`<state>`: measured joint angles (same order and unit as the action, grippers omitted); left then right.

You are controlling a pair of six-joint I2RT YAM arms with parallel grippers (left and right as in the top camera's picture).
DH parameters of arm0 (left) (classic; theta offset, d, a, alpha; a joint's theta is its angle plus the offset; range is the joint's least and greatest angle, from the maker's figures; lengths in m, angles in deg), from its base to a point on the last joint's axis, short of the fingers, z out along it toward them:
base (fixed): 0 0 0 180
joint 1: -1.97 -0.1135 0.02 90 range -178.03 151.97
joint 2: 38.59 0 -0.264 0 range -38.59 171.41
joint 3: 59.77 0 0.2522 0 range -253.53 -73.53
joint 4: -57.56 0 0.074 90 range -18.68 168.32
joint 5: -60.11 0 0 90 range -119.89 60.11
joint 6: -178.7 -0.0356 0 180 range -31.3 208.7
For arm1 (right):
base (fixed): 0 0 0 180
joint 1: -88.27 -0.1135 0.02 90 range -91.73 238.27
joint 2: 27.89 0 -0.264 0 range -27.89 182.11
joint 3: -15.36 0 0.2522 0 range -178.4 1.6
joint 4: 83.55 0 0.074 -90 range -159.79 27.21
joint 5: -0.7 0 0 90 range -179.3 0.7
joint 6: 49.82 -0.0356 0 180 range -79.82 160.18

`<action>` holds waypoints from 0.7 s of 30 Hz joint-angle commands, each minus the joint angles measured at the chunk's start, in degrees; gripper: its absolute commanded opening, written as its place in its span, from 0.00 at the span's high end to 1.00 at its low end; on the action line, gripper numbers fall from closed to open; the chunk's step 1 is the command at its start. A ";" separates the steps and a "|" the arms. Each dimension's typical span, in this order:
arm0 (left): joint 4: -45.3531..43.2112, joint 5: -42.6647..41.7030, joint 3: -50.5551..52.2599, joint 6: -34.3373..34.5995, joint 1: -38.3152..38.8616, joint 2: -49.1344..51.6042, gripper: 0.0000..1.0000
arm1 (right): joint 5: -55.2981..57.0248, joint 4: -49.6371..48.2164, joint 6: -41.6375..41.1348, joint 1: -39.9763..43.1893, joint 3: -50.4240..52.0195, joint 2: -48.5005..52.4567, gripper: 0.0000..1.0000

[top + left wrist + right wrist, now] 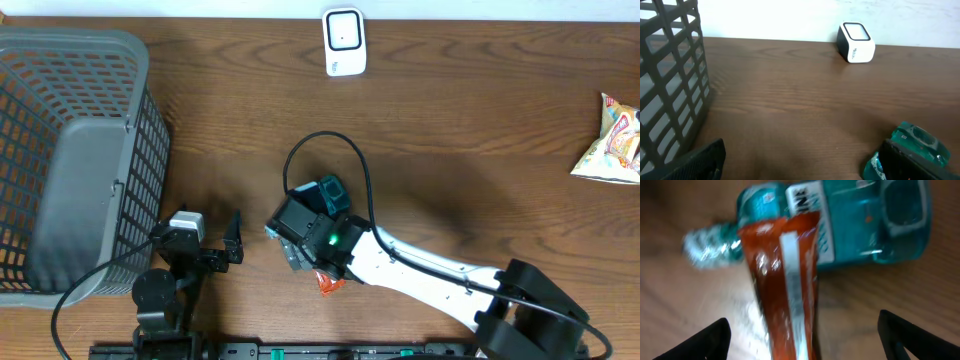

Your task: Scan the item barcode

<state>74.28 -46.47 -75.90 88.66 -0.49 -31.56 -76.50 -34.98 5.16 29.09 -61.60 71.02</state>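
Two arms reach over the brown wood-grain counter (470, 110) from its near edge. The right arm stretches from the near right corner toward the middle, wrist bent down. The right gripper (802, 337) is released: its black fingers (707, 340) stand wide apart on either side of a glossy orange-red packet with a white stripe (790, 280) and are not seen touching it. The left arm is folded low at the near left, just beside the basket. The left gripper (205, 240) points toward the far edge, spread open and grasping nothing.

At the counter's left end stands a large grey plastic mesh basket (130, 130), upright, its solid grey floor showing through the open top.

The orange-red packet lies flat near the middle of the counter, under the right wrist, with one end overlapping a teal transparent plastic bottle (875, 225). The bottle's neck shows at its end, blurred. At the right edge, well apart, lies a pale crinkled snack bag with red and yellow print (612, 140). A small white barcode scanner with a dark window (344, 42) stands by the far edge, in front of a white wall (790, 17).
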 commanded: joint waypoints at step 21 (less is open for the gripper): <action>0.79 -0.31 1.55 -0.35 0.02 -0.17 0.02 | -2.40 2.64 1.95 3.30 0.31 5.99 0.56</action>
<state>74.28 -46.45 -75.90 88.66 -0.49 -31.56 -79.54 -32.38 2.18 30.67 -61.58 77.14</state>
